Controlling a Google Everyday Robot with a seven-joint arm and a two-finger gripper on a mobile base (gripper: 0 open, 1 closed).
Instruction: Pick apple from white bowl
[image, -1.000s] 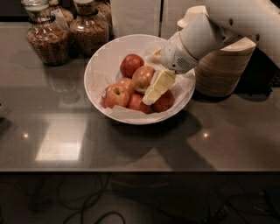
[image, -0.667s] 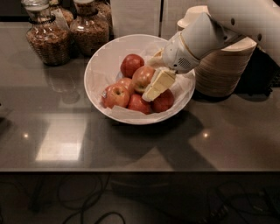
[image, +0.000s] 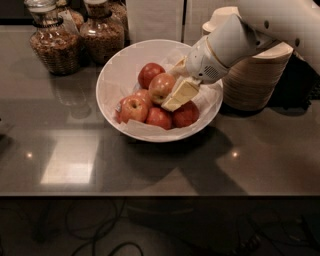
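The white bowl (image: 116, 75) stands on the dark counter, lined with crumpled white paper and holding several apples. The apple (image: 160, 87), the palest one with a yellowish-tan blush, sits on top of the pile near the bowl's middle. My gripper (image: 170, 84) reaches in from the upper right. One cream finger (image: 181, 93) lies against the apple's right front side, and the other (image: 178, 65) is behind it. The fingers are closed on the apple. Darker red apples (image: 159, 118) lie around and below it.
Stacked tan paper bowls (image: 255, 75) stand right of the white bowl, under my arm. Two glass jars (image: 54, 47) (image: 103, 31) stand at the back left. A white box (image: 154, 19) is behind the bowl. The counter's front edge (image: 160, 194) runs across.
The gripper and the pale apple have shifted slightly up and left in the bowl. The other apples have not moved.
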